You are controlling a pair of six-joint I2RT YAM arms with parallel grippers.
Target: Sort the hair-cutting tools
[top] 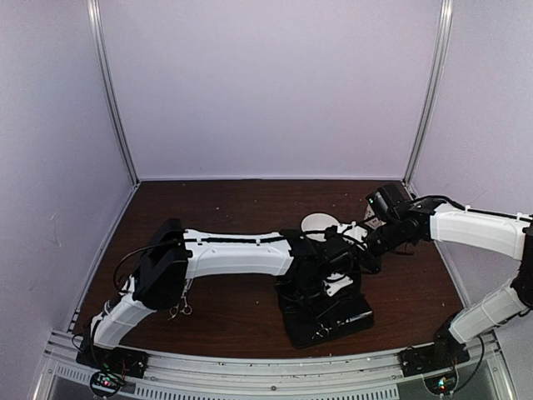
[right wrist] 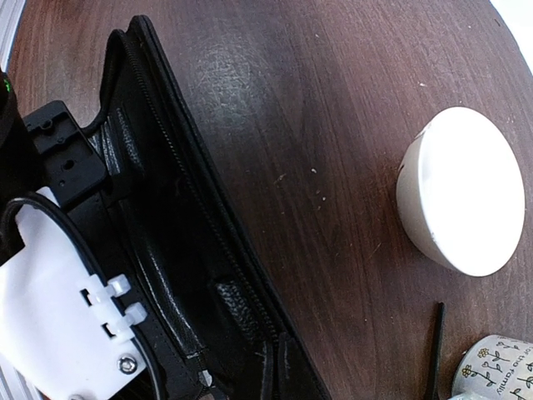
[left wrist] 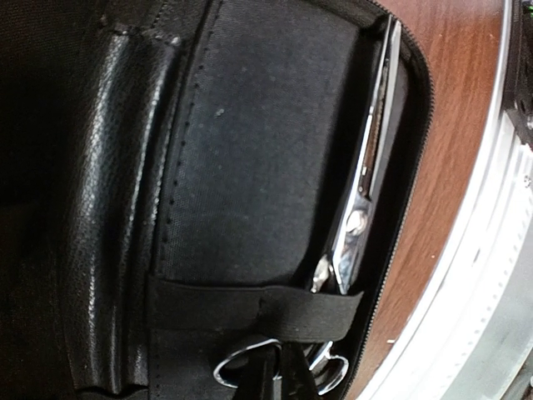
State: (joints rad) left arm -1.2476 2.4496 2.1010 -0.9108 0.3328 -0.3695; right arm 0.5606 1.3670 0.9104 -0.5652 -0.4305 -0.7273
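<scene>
— One pair of scissors [left wrist: 371, 167] is sitting under the strap [left wrist: 258, 308] of the case [left wrist: 250, 125]; the left claw [top: 326, 302] above is nearly shut.
— We are risking snagging that strap and dragging the blades out.

The left arm [top: 237, 250] stretches low from the near left to the middle, left gripper [top: 323, 292] pointing down, while the right arm [top: 475, 227] reaches leftward, right gripper [top: 362, 250] just beside it, finger gaps nearly shut.

A strap [left wrist: 258, 310] hides part of the scissors [left wrist: 372, 158] above their rings.
</scene>
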